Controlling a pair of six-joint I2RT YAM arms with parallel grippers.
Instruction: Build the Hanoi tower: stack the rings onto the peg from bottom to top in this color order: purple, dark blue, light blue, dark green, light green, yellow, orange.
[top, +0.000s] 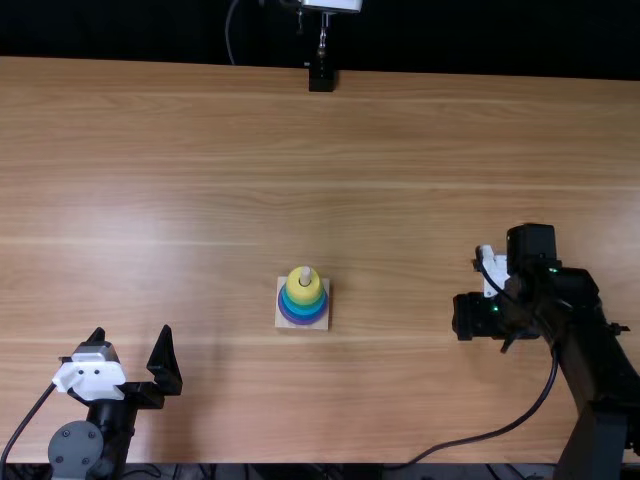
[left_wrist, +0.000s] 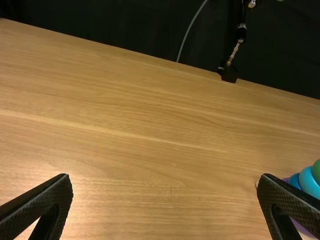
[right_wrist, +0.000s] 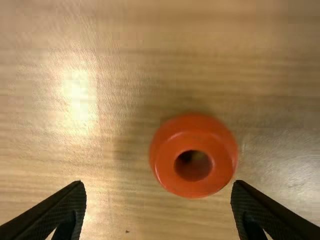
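Orange ring: loose on the counter, right of the peg; right tool above it, spread wide, empty. Stacked: purple ring up to yellow ring, apparently six. Outstanding: orange only. Left tool: near left, wide, empty.

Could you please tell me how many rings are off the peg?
1: the orange ring, on the table beneath the open right gripper. Another could be hidden under the right arm.
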